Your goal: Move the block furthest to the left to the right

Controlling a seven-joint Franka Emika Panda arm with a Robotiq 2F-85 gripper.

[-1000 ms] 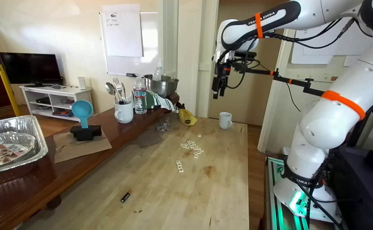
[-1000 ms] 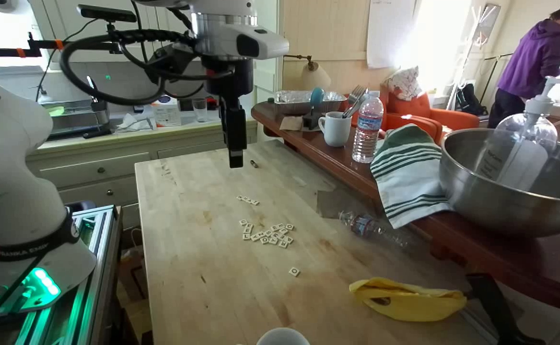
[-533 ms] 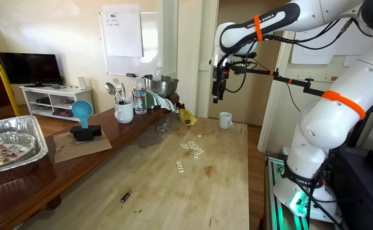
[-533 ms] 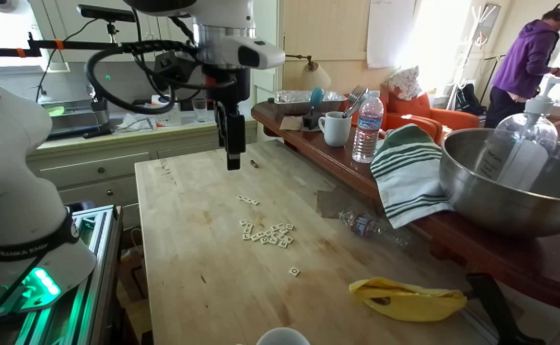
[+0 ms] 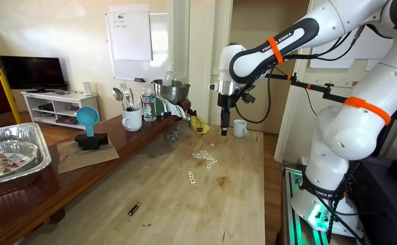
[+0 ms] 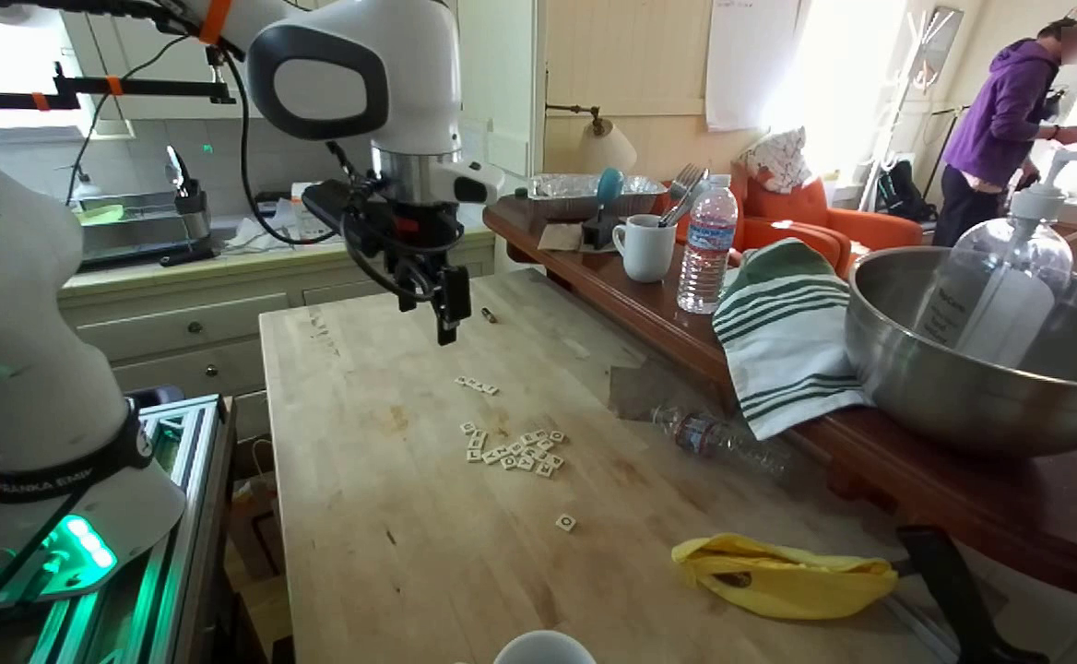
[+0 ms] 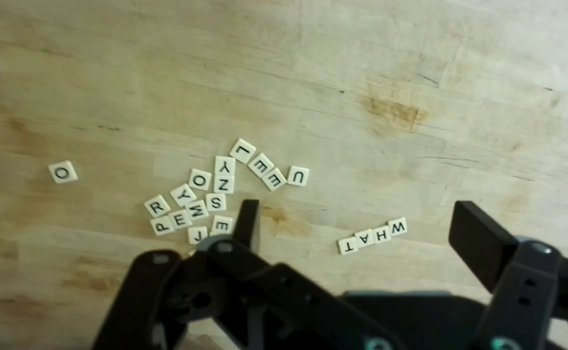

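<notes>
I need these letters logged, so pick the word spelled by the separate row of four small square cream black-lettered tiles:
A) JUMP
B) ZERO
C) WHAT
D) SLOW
C: in the wrist view the row of four tiles reads W, H, A, T from the picture's right to left, letters upside down.

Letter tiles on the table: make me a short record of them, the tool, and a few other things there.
Tool: open, holding nothing, raised above the light wooden table
Lone tile: O, leftmost in the wrist view
Row of four tiles: WHAT, upside down in the wrist view
Cluster of tiles: between those two, partly hidden there by the tool
Also there: battery, white mug, plastic bottle on its side
</notes>
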